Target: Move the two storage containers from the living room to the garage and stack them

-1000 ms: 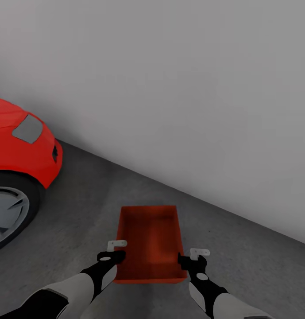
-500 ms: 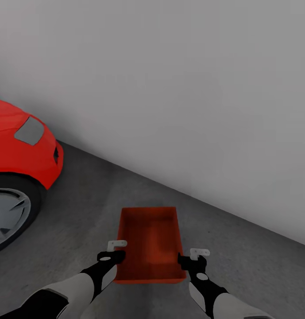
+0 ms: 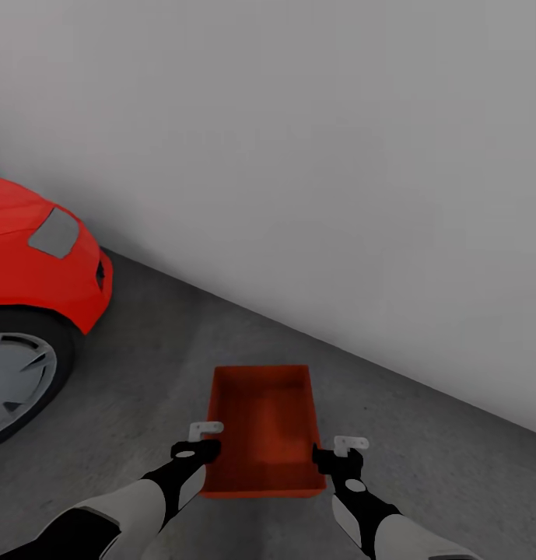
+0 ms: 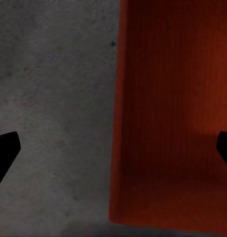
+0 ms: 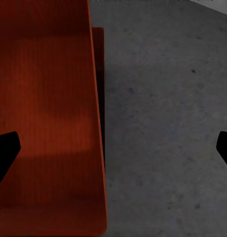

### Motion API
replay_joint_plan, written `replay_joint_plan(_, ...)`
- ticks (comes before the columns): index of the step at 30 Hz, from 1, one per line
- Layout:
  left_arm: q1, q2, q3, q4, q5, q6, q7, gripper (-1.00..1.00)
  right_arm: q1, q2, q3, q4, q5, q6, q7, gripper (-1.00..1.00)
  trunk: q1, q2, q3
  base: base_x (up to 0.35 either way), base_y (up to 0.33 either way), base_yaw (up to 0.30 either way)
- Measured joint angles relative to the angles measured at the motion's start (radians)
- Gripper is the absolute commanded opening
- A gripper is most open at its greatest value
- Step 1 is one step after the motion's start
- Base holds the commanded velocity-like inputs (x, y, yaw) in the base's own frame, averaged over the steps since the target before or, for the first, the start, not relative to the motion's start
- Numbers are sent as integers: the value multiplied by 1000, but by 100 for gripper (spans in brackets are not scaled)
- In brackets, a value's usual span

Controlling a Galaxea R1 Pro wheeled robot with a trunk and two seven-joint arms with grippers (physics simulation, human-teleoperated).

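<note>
Stacking in the garage seemed nearly finished.
1 red container (image 3: pixel 264 428) sat over the grey floor (image 3: pixel 143 373) near the red car (image 3: pixel 42 257), and a second red edge (image 5: pixel 97 74) under it was probably the other container. The left gripper (image 3: pixel 197 449) and the right gripper (image 3: pixel 338 459) had their jaws spread beside its walls, holding nothing, so only pulling back was left.

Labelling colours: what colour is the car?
Red, with a grey headlight; the car shows best in the head view.

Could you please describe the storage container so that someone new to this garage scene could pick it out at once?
Start at the red car on the left, then follow the grey concrete floor rightward along the white wall. The storage container sits between the left gripper and right gripper. It is the one open-topped, red-orange rectangular box, far smaller than the car.
</note>
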Motion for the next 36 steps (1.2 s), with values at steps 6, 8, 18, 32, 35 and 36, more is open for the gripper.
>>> replay_joint_plan(6, 0, -2, 0, 0, -1, 1, 1, 100, 0, 0, 0, 0, 0, 0, 0, 100, 0, 0, 0, 0, 0, 0)
replay_joint_plan(8, 0, -3, 1, 0, -1, 1, 1, 100, 0, 0, 0, 0, 0, 0, 0, 100, 0, 0, 0, 0, 0, 0)
replay_joint_plan(18, 0, -4, 1, 0, 27, 6, -5, 100, 0, 0, 0, 0, 0, 0, 0, 100, 1, 0, 0, -181, 3, 0)
replay_joint_plan(32, 0, -4, 1, 0, 47, 11, -8, 100, 0, 0, 0, 0, 0, 0, 0, 100, 1, 0, 0, -345, 72, 0)
replay_joint_plan(35, 0, -4, 1, 0, 46, 11, -8, 100, 0, 0, 0, 0, 0, 0, 0, 100, 1, 0, 0, -346, 75, 0)
replay_joint_plan(36, 0, -4, 1, 0, 47, 11, -8, 100, 0, 0, 0, 0, 0, 0, 0, 100, 1, 0, 0, -346, 75, 0)
